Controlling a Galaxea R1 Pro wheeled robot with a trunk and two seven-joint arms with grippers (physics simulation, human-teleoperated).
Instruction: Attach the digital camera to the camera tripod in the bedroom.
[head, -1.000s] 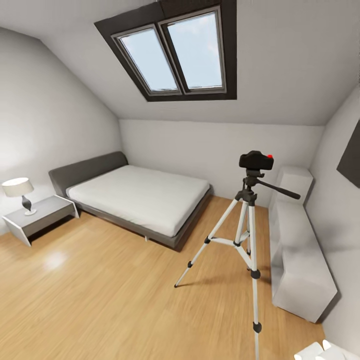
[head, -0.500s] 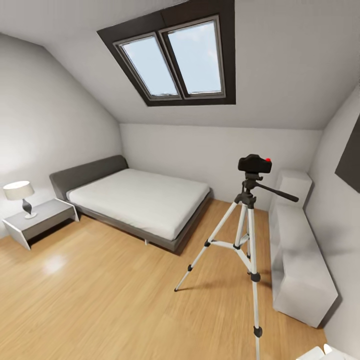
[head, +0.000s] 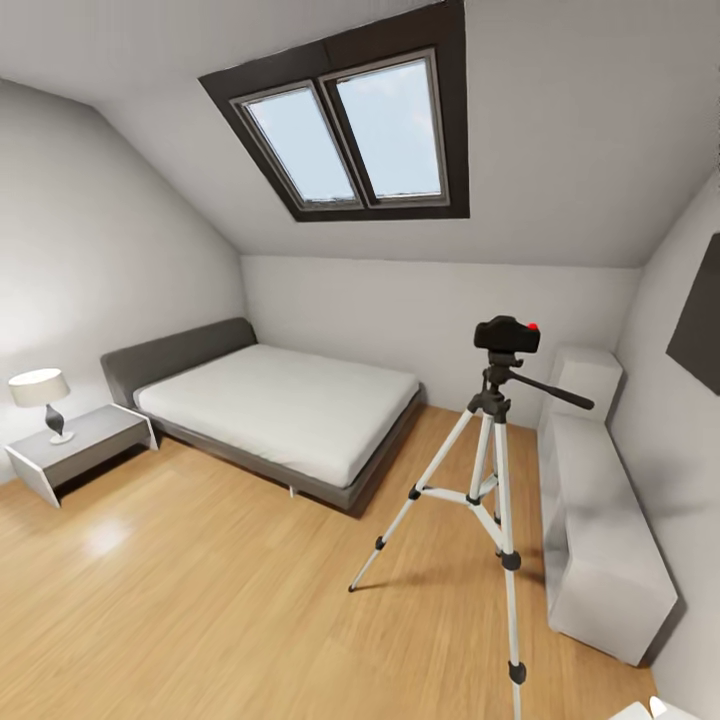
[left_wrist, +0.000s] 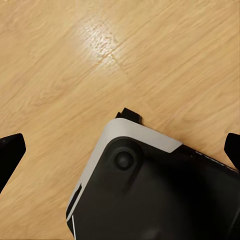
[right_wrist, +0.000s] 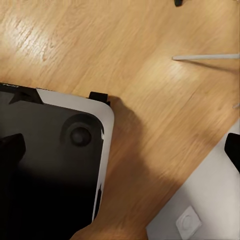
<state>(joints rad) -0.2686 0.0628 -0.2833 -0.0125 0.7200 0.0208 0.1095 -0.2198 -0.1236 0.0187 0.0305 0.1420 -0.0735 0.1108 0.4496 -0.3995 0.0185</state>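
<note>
The digital camera (head: 507, 334), black with a red button on top, sits on the black head of the camera tripod (head: 490, 440). The tripod stands on the wooden floor at the right of the bedroom, its pan handle (head: 555, 391) pointing right. In the right wrist view, one silver tripod leg (right_wrist: 205, 57) crosses the floor. My left gripper (left_wrist: 120, 150) hangs open over the floor and my own base, with nothing between its fingers. My right gripper (right_wrist: 122, 149) is also open and holds nothing.
A grey-framed white bed (head: 280, 400) stands at the back. A nightstand (head: 80, 450) with a lamp (head: 40, 395) is at the left. A low white cabinet (head: 600, 530) runs along the right wall under a black TV (head: 700, 315). My black base (left_wrist: 160, 195) is below both grippers.
The whole head view has shifted, so the room's things sit slightly lower and smaller in the picture. The camera stays on the tripod's head.
</note>
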